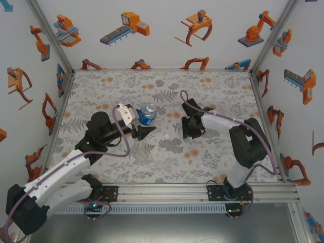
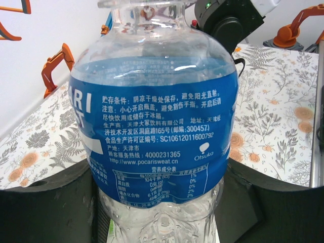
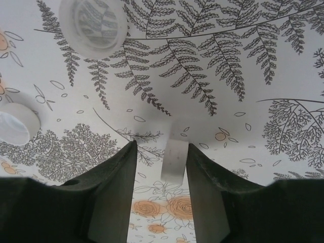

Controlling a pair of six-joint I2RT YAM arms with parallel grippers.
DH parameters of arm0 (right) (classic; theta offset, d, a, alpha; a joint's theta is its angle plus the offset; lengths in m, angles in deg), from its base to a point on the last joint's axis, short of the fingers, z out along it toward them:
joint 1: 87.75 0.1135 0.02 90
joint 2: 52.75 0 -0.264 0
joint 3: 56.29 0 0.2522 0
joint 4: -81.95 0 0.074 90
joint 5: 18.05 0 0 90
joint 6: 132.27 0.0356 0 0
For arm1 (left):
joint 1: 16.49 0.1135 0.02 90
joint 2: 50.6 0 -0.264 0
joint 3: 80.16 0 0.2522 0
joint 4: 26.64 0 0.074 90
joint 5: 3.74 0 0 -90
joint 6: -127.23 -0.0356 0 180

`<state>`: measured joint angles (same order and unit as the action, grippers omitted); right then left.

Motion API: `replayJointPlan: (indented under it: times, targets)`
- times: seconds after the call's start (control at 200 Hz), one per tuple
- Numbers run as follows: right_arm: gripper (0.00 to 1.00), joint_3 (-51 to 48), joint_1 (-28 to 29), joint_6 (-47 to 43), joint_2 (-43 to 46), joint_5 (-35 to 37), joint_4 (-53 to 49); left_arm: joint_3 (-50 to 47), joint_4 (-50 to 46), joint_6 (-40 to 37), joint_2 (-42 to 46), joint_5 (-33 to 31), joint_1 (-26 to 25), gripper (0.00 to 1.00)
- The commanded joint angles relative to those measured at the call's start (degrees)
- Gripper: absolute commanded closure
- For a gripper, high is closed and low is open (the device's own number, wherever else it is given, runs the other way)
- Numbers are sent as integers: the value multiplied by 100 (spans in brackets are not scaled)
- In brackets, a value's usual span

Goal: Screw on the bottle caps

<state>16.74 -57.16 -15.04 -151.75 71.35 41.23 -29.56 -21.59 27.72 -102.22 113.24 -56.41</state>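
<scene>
Straddling cap, right hand; bottle, left

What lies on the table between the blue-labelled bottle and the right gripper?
In the top view, one small white bottle cap lies on the table between the blue-labelled bottle and the right gripper.

Left arm reaches forward, its end effector clamped; right arm folds leftward, its end effector pointing down, fingers narrowly apart.

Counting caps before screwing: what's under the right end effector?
A cap sits edge-on between the right end effector's fingers; two more caps lie on the table beyond. The fingers cover the table beneath them.
</scene>
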Motion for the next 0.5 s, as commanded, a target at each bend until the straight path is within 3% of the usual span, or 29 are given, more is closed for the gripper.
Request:
replayJointPlan:
  times: [0.0,0.19,0.496]
  targets:
    - [61,-133,-26,122,-68,-65,153,104,174,138,22,31,37,100]
    - [77,-231,-27,271,-31,-431,359,127,204,172,-6,44,37,100]
    - [79,-793,-373,1017,409,-2022,1404,201,286,220,-206,87,37,100]
